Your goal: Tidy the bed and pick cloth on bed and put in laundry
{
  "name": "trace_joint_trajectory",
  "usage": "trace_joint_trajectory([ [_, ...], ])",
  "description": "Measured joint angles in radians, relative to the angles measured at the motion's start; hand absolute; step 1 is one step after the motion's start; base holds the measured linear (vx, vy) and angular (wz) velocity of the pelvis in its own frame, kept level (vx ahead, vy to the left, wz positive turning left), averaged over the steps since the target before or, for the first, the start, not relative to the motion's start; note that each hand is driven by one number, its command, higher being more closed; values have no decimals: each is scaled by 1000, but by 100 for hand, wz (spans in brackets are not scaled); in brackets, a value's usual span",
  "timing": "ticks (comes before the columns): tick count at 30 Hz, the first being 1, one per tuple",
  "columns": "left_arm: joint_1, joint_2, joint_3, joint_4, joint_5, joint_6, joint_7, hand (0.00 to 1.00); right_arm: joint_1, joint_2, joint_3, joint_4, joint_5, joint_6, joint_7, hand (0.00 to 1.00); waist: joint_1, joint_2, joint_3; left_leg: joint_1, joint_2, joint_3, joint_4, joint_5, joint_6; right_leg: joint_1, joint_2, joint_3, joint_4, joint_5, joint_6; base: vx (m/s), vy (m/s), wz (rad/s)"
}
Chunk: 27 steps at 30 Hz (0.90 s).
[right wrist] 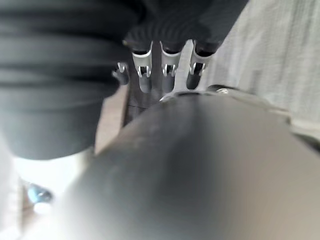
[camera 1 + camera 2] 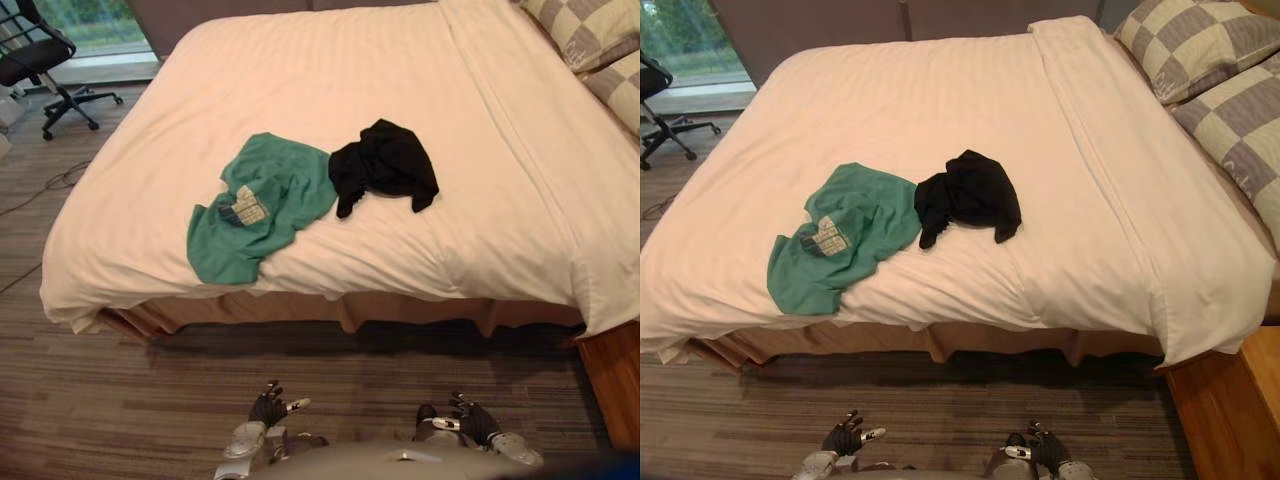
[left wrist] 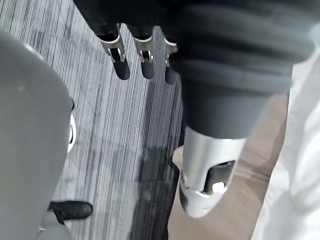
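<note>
Two garments lie near the bed's point(image 2: 420, 90) near edge: the green T-shirt point(image 2: 262, 205) straight beyond your left hand point(image 2: 268, 408), the black garment point(image 2: 383, 165) just right of it. Your right hand point(image 2: 470, 420) hovers level with your left; both hands' fingers point(image 3: 121, 67) are straight and empty.

A cream bedspread point(image 2: 940, 90) is showing smooth, matt cloth with faint woven stripes. The green garment point(image 2: 870, 210) and black garment point(image 2: 970, 190) on it are lying soft, matt and crumpled. Far right, checked pillows point(image 2: 1200, 40) are looking coarsely woven. The floor point(image 2: 740, 410) is showing rough striped carpet, and the near-right frame point(image 2: 1230, 400) smooth wood.
</note>
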Motion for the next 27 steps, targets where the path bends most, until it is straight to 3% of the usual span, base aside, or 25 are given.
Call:
trace_joint_trajectory([
  [2,-5,24,-25,1,2,16,3,0,-8,10,7,6,-10,1,-1,0,-9,-7,2,11,17,-39,2,-6,10,-10,37,2,10,-27,5,131,-33,4],
  [4,-31,46,-26,10,6,49,1,0,-16,34,13,6,-9,2,1,0,-24,-35,16,0,41,-64,3,-9,5,7,129,-15,-123,-27,-18,121,-95,21],
  [7,-42,26,-8,19,34,81,-1,0,-22,24,11,17,-5,2,8,0,-27,-28,26,6,46,-65,-11,-12,-8,41,146,-29,-168,-25,-39,116,-33,-2],
  [9,-45,6,16,19,44,91,0,0,-23,16,10,16,27,2,10,0,-37,-13,40,39,48,-66,-35,-9,-11,30,141,-4,-83,-51,-43,74,35,10],
  [11,-42,6,20,18,44,97,3,0,-14,18,14,16,47,3,10,0,-39,-19,36,58,40,-72,-50,-6,-16,20,124,13,-17,-86,-42,27,56,31],
  [15,-30,-1,69,17,41,110,11,0,-4,18,46,16,136,35,13,0,-24,-35,18,52,39,-72,-53,-1,-25,44,120,-8,-68,-142,-46,15,-12,14],
  [17,-23,-3,92,7,30,108,26,0,12,32,25,16,163,49,16,0,-28,-42,12,-3,67,-58,80,-7,-34,89,123,-33,-124,-149,-50,-14,-47,36],
  [19,-16,-3,111,-26,1,110,31,0,33,46,1,-6,173,53,29,0,-21,-47,4,-134,141,-56,396,-12,-29,149,134,-49,-196,-135,-56,-44,-119,30],
  [21,-1,-23,151,-44,-4,105,38,0,57,19,-1,-26,169,53,49,0,-9,-6,-13,-255,280,-42,700,-12,-17,232,186,-59,-256,-121,-88,128,-63,-9],
  [22,1,-31,151,-44,-3,99,42,0,63,14,-2,-28,168,53,52,0,-6,3,-21,-264,306,-25,725,-26,-20,248,189,-58,-266,-121,-91,176,-5,-27],
  [25,-4,-34,147,-52,2,94,15,0,62,10,-1,-29,139,59,68,0,2,4,-24,-288,319,68,574,-31,-18,286,168,-15,-295,-112,-72,99,69,-46],
  [26,-5,-33,147,-53,4,94,3,0,62,10,-1,-32,136,62,74,0,3,3,-23,-292,304,91,485,-23,-15,285,159,1,-303,-110,-63,-94,119,-50],
  [27,-5,-33,147,-51,14,95,-13,0,61,10,-2,-42,128,64,84,0,2,5,-25,-295,263,114,305,26,-12,286,143,21,-312,-105,-38,-160,145,-40],
])
